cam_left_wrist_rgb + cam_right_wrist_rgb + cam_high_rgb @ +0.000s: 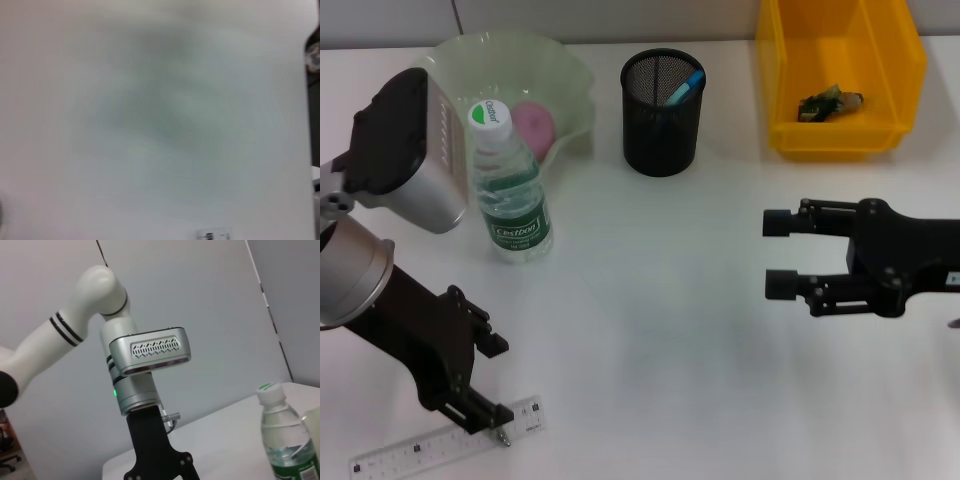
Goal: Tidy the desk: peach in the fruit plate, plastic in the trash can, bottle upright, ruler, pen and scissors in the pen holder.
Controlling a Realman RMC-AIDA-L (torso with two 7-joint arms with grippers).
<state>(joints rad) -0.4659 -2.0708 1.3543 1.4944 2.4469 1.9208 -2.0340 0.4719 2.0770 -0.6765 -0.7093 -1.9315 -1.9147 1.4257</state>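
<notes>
Ruler [440,447] lies flat at the tabletop's near-left edge; the left gripper [485,418], partly open, could skid off it.

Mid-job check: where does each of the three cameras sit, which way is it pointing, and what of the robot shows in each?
Head view: on the head, looking down at the desk; shows left gripper at the ruler, right gripper open above bare desk, bottle upright.
Left wrist view: on the left wrist, facing the desk close up; only a ruler end shows, no fingers.
Right wrist view: on the right wrist, facing sideways at the left arm.
Shared: head and right wrist views both show the bottle.
</notes>
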